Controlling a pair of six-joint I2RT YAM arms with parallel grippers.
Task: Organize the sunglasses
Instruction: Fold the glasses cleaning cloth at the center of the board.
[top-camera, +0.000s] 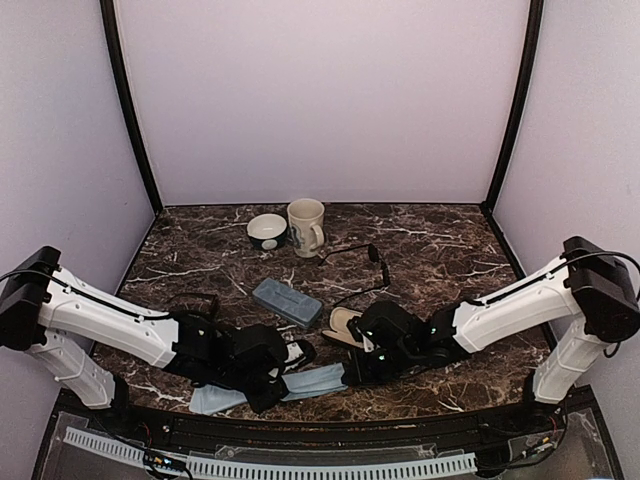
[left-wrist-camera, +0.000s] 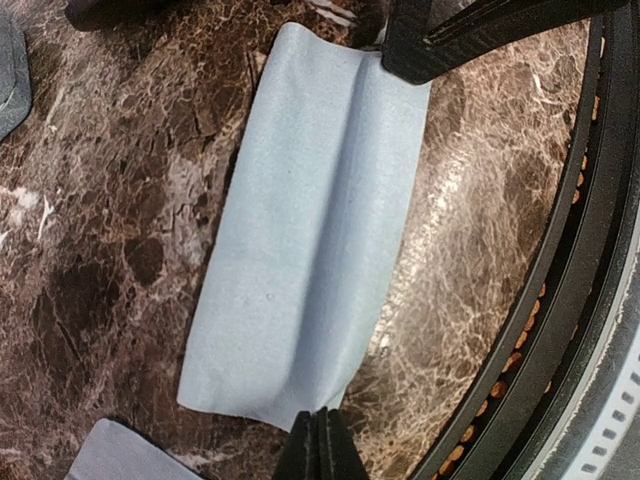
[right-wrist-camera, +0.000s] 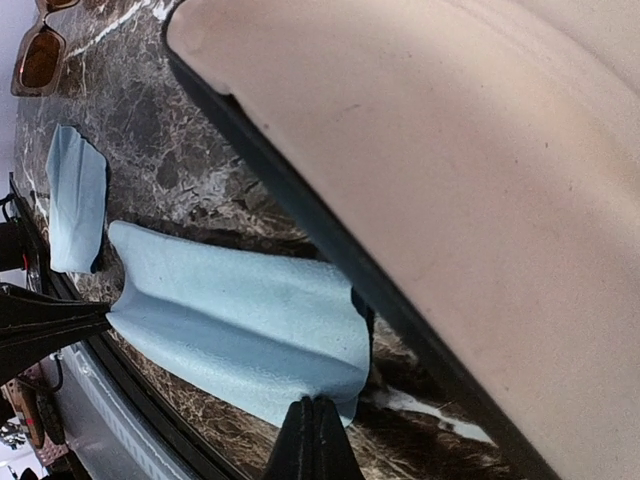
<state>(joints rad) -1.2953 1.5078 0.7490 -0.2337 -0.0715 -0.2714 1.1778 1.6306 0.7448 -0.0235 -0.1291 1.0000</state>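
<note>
A thin black wire-framed pair of sunglasses (top-camera: 352, 256) lies open behind the centre of the table. The brownish pair (right-wrist-camera: 40, 55) shows only at the top left corner of the right wrist view. A light blue cloth (top-camera: 315, 383) (left-wrist-camera: 310, 230) (right-wrist-camera: 240, 320) is stretched near the front edge between both grippers. My left gripper (top-camera: 272, 392) (left-wrist-camera: 320, 425) is shut on one short edge. The right gripper (top-camera: 352, 375) (right-wrist-camera: 315, 415) is shut on the opposite edge. Each wrist view shows the other arm's fingers (left-wrist-camera: 430, 40) (right-wrist-camera: 50, 320) pinching the far end.
An open case with a beige lining (top-camera: 345, 323) (right-wrist-camera: 450, 150) sits beside the right gripper. A grey-blue hard case (top-camera: 287, 302) lies in the middle. A mug (top-camera: 306, 227) and a small bowl (top-camera: 267, 231) stand at the back. A second blue cloth (top-camera: 213, 399) (right-wrist-camera: 75, 200) lies front left.
</note>
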